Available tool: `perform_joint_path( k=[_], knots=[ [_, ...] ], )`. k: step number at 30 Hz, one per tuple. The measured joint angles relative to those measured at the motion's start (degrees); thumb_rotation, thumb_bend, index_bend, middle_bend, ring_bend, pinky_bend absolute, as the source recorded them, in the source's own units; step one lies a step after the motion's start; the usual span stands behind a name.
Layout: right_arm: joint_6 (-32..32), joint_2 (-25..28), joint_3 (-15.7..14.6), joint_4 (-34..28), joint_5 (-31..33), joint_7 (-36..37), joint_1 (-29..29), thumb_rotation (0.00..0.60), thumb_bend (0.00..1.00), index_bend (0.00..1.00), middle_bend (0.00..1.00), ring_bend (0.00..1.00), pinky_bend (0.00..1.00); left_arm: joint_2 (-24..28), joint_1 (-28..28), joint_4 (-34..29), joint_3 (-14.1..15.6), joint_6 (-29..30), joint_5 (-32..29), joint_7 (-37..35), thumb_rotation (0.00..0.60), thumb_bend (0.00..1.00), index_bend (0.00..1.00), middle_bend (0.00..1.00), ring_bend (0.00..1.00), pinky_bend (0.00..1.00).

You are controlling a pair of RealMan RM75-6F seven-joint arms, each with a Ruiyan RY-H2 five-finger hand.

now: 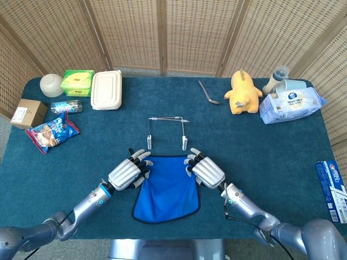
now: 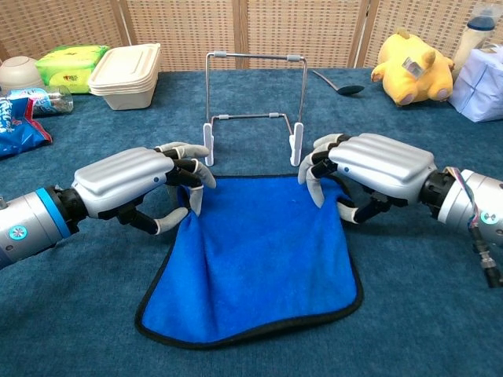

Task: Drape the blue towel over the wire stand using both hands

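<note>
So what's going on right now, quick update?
Left hand and right hand pinching towel at its far corners. Towel flat on table. Stand just behind, nothing between.

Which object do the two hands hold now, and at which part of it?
Both grip the blue towel at its far edge: the left hand pinches the far-left corner, the right hand the far-right corner.

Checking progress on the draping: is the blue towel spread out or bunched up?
Mostly spread flat: the blue towel with black edging lies open on the table, only its far left and far right corners gathered under the hands.
</note>
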Motion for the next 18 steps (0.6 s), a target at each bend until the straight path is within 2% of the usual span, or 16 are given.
perform_joint_path(
  k=[4,11,18],
  knots=[
    [-0.1,0.2,0.0,-0.2,0.1,-0.1,0.0,0.600,0.46,0.71,0.33,0.23,0.14,0.2,0.0,-0.3,0.0,0.5,0.1,-0.1,0.600,0.64,0.72,0.32,0.12,0.03],
    [0.6,0.8,0.4,-2.0,0.5,1.1,-0.3,0.600,0.47,0.83,0.40,0.27,0.14,1.6,0.9,-2.3,-0.1,2.7,0.0,-1.0,0.600,0.63,0.82,0.43,0.21,0.05],
    [0.9,2.5,1.4,-5.3,1.5,1.7,-0.6,0.600,0.48,0.92,0.47,0.31,0.14,4.3,2.7,-5.9,-0.4,4.6,-1.0,-1.5,0.600,0.63,0.83,0.44,0.22,0.06]
  ],
)
